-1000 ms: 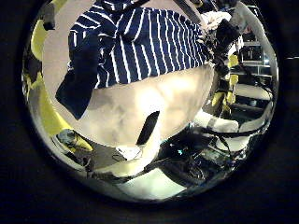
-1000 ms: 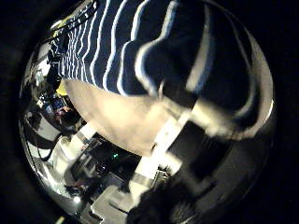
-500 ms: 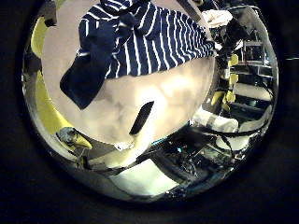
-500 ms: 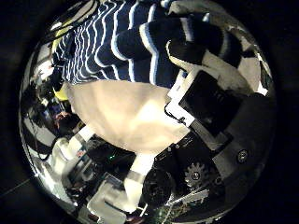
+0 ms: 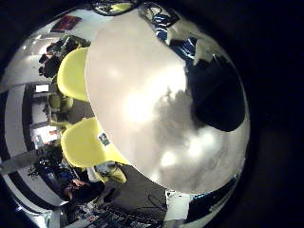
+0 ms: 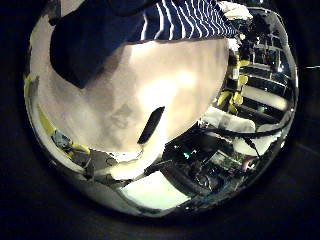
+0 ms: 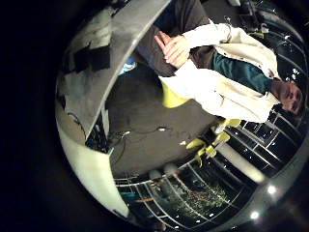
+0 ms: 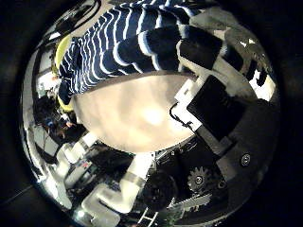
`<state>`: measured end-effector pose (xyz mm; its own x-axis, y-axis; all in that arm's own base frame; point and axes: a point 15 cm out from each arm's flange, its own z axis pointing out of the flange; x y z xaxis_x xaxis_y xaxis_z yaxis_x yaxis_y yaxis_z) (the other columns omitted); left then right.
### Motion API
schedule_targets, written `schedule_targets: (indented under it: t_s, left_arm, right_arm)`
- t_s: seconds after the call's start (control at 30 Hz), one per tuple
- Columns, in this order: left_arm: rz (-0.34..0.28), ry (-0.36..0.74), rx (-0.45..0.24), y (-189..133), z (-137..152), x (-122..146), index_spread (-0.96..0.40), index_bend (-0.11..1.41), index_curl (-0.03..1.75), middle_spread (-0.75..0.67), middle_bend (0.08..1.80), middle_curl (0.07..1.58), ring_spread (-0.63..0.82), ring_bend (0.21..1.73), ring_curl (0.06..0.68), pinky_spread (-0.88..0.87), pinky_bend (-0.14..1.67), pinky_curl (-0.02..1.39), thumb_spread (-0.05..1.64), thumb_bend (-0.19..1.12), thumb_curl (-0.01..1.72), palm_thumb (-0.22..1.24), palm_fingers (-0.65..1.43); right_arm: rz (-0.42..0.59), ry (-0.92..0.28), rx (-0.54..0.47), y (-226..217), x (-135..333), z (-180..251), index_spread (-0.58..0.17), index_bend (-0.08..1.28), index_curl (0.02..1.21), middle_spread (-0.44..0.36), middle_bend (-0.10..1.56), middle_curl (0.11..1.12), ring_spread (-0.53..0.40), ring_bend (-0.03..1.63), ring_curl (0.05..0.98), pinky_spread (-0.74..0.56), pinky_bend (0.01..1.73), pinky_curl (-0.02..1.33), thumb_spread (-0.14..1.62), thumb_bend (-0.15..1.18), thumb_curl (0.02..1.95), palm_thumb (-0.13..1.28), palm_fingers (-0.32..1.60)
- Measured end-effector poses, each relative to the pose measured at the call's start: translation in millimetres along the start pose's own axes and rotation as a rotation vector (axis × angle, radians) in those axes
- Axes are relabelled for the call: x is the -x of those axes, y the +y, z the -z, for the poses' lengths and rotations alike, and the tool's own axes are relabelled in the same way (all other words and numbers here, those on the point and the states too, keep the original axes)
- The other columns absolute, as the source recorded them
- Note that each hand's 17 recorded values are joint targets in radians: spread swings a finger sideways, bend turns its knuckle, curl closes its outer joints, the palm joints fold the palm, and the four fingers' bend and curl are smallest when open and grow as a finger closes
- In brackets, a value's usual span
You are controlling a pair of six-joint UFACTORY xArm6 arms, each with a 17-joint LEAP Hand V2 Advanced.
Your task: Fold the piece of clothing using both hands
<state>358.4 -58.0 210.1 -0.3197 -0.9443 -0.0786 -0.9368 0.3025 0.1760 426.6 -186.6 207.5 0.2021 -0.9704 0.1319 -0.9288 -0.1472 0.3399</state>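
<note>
Left little-finger view: the bare desk [image 5: 142,95] fills the middle. A dark rounded mass lies on it at about 3 o'clock; I cannot tell whether it is cloth or part of the hand. Some of the striped cloth shows here at about 1 o'clock.

Left thumb view: the garment [image 6: 165,20] hangs at 12 o'clock, with its dark plain part drooping toward 10 o'clock above the desk [image 6: 150,85]. The left thumb's dark pad shows near the centre, apart from the cloth. None of the left hand's other fingers show, so I cannot tell whether it grips or is spread.

Right little-finger view: only a strip of desk [image 7: 97,58] edge from 10 to 12 o'clock, and the room beyond. No cloth.

Right thumb view: the garment [image 8: 123,47] spans 10 to 1 o'clock, close to the palm and bunched above the desk [image 8: 142,113]. The right hand [image 8: 222,104] comes in from 3 o'clock, and its fingers [image 8: 204,47] run up under the cloth. Their tips are hidden, so I cannot tell the hold.

Risks, as I judge them:
- The drooping dark part could drag or tuck under, creasing the fold.
- If the two hands travel unevenly, the edges would land askew.
- A shallow pinch on bunched cloth could slip and drop one side.
- The cloth might sweep across the left thumb.
</note>
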Motion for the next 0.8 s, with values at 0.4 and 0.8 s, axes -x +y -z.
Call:
schedule_targets:
  t_s: [0.4,0.8]
  left_arm:
    - [0.009,0.005,0.034,-1.6,-14.3,-0.6,-0.12,0.2,0.46,0.01,0.18,0.37,0.02,0.7,0.222,0.08,0.38,0.33,1.12,-0.02,0.27,0.19,0.29]
    - [0.052,0.026,0.054,-14.2,-41.0,15.9,-0.12,0.19,0.45,0.02,0.19,0.36,0.02,0.7,0.221,0.09,0.37,0.33,1.14,-0.02,0.27,0.2,0.29]
  right_arm:
    - [-0.022,-0.04,-0.14,-1.1,-5.5,20.0,-0.39,1.01,0.95,-0.247,1.2,1.0,-0.284,1.39,0.797,-0.26,1.32,0.82,1.13,-0.01,0.69,1.06,0.86]
    - [0.027,-0.124,-0.412,-11.3,43.0,111.0,-0.385,1.02,0.99,-0.241,1.23,1.03,-0.276,1.41,0.836,-0.26,1.33,0.9,1.15,0.0,0.73,1.06,0.81]
